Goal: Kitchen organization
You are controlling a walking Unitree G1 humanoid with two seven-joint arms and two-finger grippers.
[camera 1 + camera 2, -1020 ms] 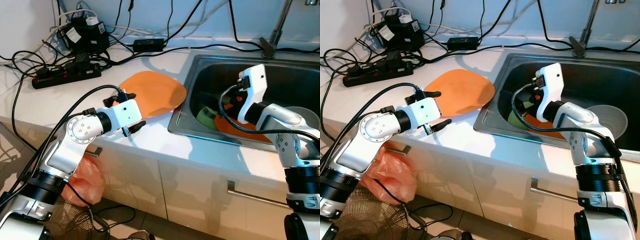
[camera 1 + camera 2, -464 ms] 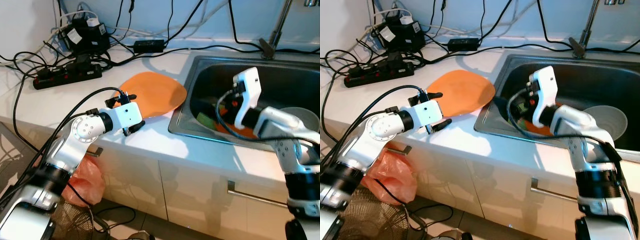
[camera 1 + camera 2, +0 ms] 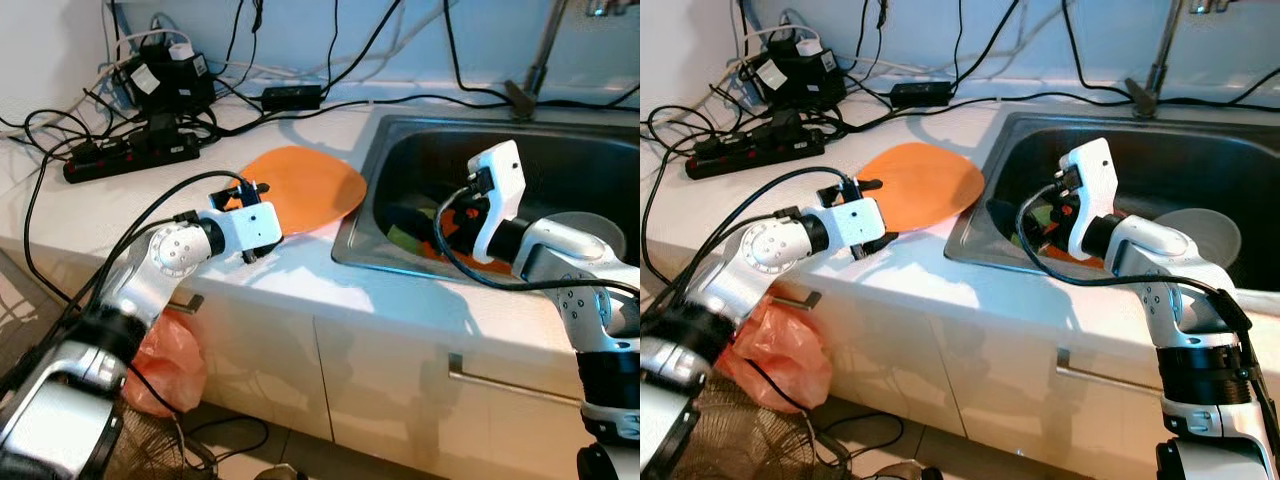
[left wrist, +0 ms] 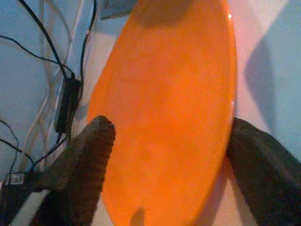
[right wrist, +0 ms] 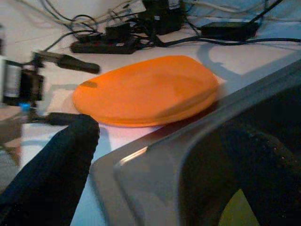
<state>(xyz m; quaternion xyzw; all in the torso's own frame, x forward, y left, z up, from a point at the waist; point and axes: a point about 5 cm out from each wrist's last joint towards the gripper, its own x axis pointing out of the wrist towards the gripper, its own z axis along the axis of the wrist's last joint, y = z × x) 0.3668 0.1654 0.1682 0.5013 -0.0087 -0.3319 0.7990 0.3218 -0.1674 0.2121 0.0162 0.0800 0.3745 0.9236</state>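
A flat, round orange plate (image 3: 305, 187) lies on the white surface (image 3: 330, 290), its far edge just beside the rim of the stainless steel sink (image 3: 372, 210). The left gripper (image 3: 250, 222) sits at the plate's near edge with its two black fingers (image 4: 87, 162) spread apart, one on each side of the plate; neither finger clearly clamps it. The right gripper (image 3: 1048, 225) hangs above the sink near its left wall, fingers apart and holding nothing. Under it in the basin lie a green item (image 3: 1025, 238) and an orange item (image 3: 1085, 255), both partly hidden by the arm. A pale round bowl (image 3: 1200, 232) rests further right in the sink. A black power strip (image 3: 130, 155) with tangled cables sits at the back of the surface, well apart from the plate.
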